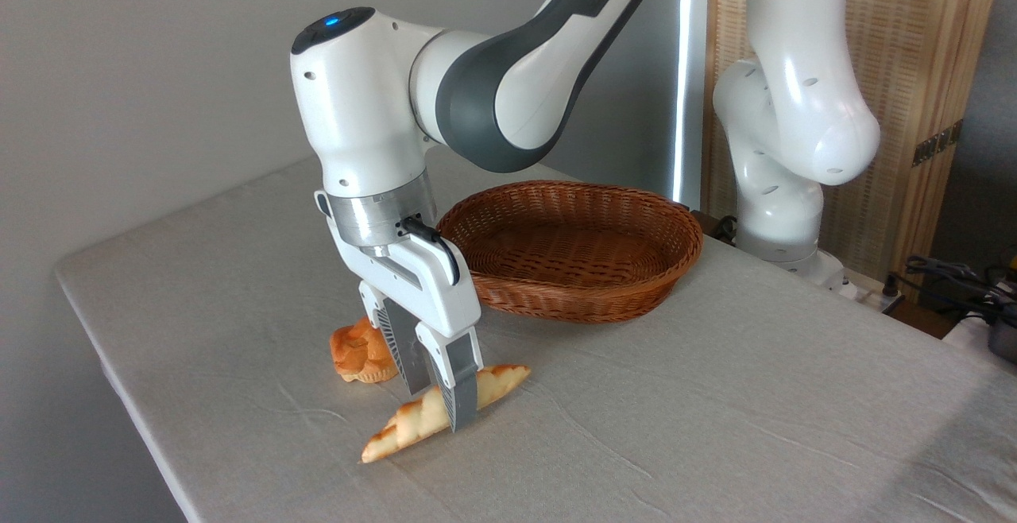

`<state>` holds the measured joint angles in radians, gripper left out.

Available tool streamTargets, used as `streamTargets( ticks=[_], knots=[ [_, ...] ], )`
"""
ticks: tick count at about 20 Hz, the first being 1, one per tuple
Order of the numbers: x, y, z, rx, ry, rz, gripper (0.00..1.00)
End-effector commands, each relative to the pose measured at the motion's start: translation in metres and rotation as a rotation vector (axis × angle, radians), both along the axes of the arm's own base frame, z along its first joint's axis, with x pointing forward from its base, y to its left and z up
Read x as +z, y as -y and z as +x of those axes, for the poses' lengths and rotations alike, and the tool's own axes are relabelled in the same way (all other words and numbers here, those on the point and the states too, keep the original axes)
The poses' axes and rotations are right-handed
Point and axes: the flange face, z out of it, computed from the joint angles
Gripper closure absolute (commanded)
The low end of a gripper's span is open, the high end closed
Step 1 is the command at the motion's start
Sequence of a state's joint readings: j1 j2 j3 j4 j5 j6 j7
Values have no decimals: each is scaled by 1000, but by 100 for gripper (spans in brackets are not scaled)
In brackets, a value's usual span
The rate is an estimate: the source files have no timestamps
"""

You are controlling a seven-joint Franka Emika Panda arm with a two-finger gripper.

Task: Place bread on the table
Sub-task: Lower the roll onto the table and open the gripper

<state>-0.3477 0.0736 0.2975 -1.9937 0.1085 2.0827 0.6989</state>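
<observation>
The bread [401, 426], a long braided loaf with pointed ends, lies slanted on the table [715, 412] near its front left part, and its left tip touches the cloth. My gripper [435, 409] points straight down over the loaf's middle, one finger on each side, shut on it. The near finger [461, 388] hides the loaf's centre. The fingertips reach down to about the cloth.
A small round orange bun [357, 356] sits just behind and left of the gripper. A brown oval wicker basket [572, 249] stands empty behind it. The robot's base [783, 213] rises at the back right, and the table's left edge is close by.
</observation>
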Motion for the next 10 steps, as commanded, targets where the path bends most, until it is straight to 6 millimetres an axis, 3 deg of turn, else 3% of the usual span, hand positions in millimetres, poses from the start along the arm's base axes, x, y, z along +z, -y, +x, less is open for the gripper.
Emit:
streamTargets(
  ticks=[1,2,5,10],
  knots=[
    [19,-39,6,31,46,51,0],
    [36,-49,9,54,79,45,0],
    [66,-50,14,72,138,28,0],
    [129,-50,-7,137,211,-143,0]
  ],
)
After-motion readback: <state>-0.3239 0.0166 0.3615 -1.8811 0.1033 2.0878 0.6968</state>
